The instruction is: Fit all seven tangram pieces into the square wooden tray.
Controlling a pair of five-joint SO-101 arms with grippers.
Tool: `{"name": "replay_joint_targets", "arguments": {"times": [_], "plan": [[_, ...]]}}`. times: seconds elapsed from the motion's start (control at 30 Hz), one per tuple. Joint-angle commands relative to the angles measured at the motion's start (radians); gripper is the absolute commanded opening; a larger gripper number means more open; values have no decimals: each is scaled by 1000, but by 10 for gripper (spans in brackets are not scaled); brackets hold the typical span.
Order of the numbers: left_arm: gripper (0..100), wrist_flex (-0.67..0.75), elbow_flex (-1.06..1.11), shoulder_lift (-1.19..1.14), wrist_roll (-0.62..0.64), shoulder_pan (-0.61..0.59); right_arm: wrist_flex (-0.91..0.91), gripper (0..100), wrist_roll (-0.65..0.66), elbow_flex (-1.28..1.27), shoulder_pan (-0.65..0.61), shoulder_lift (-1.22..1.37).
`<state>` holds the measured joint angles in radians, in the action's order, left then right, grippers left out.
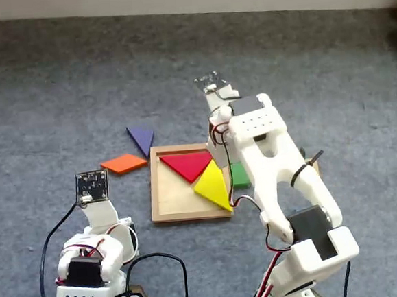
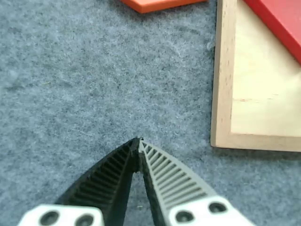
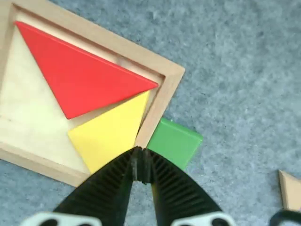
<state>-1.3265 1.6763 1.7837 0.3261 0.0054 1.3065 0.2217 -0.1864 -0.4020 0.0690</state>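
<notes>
Two pieces, the red triangle [image 3: 80, 77] and yellow triangle [image 3: 110, 129], were seated in the wooden tray [image 3: 170, 74]; the green piece [image 3: 175, 141] was seen touching its outer rim. Left jaws and right jaws were pressed together, empty. With so little room beside the rim, the green piece could be missed, or the tray shoved.

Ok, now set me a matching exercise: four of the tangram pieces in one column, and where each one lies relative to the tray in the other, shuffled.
Pieces:
1. red triangle
2. green square
3. orange piece
4. yellow triangle

Places:
A. outside the tray, to its left
B. inside the tray, on its right side
C. outside the tray, beside its right rim
D. inside the tray, along its far side

Pairs: 1-D, 2-C, 3-A, 4-B
</notes>
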Motion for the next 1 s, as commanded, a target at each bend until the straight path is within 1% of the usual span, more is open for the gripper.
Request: {"name": "replay_joint_targets", "arguments": {"times": [0.0, 0.13, 0.27, 0.47, 0.57, 0.67, 0.8, 0.97], "plan": [[6, -3, 19, 28, -3, 12, 21, 9, -29, 25, -31, -13], [6, -3, 19, 28, -3, 12, 8, 9, -127, -38, -99, -12], [6, -3, 19, 28, -3, 12, -97, 9, -166, -117, -160, -10], [6, -3, 19, 28, -3, 12, -325, 9, -215, -246, -160, -8], [6, -3, 19, 28, -3, 12, -395, 9, -216, -271, -160, -8], [6, -3, 19, 28, -3, 12, -455, 9, -255, -271, -160, -8], [6, -3, 19, 28, -3, 12, -467, 9, -292, -266, -160, -18], [6, -3, 19, 28, -3, 12, -355, 9, -287, -265, -117, -101]]}}
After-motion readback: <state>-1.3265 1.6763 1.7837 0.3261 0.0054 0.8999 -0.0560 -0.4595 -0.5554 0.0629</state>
